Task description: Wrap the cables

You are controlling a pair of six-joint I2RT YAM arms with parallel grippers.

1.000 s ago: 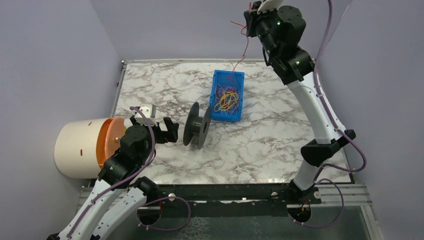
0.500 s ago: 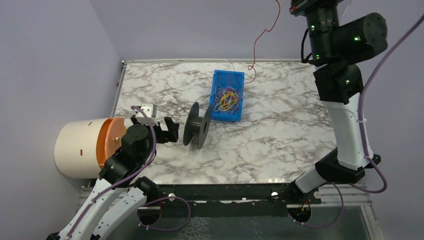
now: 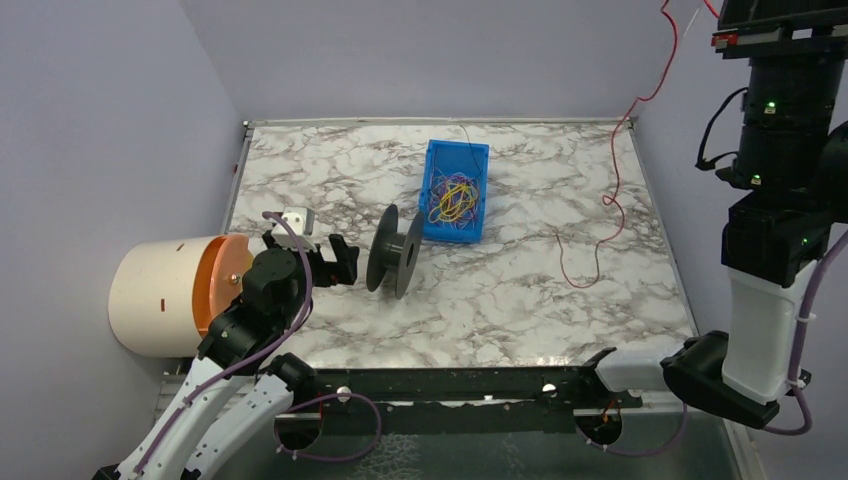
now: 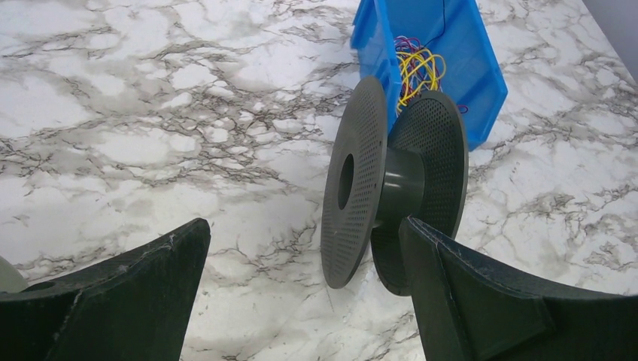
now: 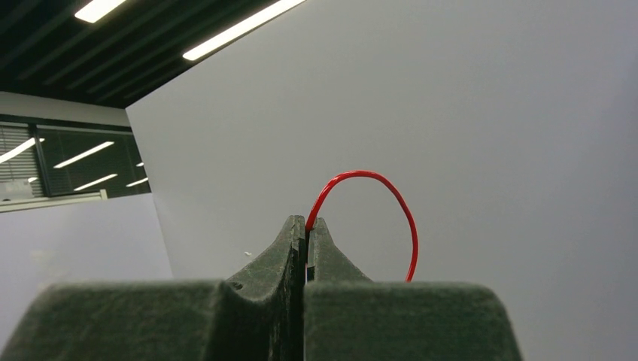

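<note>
I note right tool point(image 5: 307, 226) pinching red cable point(image 5: 361, 174), high right | cable hangs down-left toward desk point(image 3: 330, 170) | spool point(image 4: 353, 180) lies further left, facing my spread left tool point(image 4: 305, 226); left arm nearer.

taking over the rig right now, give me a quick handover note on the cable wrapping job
Left gripper: open, low over the table, facing the black spool, holding nothing.
Right gripper: shut on the red cable, raised high at the right edge of the table.
Things: the red cable hangs from the right gripper, its tail on the table right of the blue bin. The other cables lie tangled in the bin. The spool stands on its rims beside the bin.
Done: one cable is out of the bin.
Left: nothing is wound on the spool yet. Wind the red cable, then the others.
</note>
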